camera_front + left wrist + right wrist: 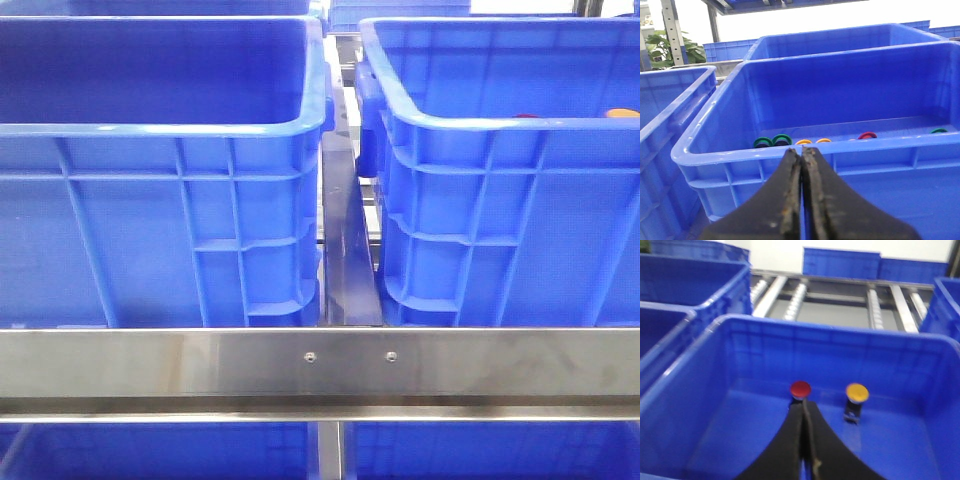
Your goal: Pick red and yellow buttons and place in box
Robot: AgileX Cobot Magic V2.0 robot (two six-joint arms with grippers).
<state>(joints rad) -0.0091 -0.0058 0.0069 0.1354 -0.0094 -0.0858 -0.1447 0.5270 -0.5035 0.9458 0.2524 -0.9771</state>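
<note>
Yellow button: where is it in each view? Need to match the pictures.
Front: yellow button is a thin sliver above the near rim of the right crate, at the far right edge.
Left wrist: not identifiable; only orange rings, match uncertain.
Right wrist: yellow button stands on the crate floor, just past the right gripper.
Shared landmark (front, right wrist): red button beside it.

The crates (160, 220) were saturated blue all over, ribbed walls included. Inside one crate (700, 405), a button (800, 389) was red and another (857, 392) orange-yellow on a dark base. Another crate (715, 160) held green (763, 142), orange (803, 142) and red (867, 135) rings. The gripper fingers (790, 200) were black. The rail (200, 365) was brushed silver.
</note>
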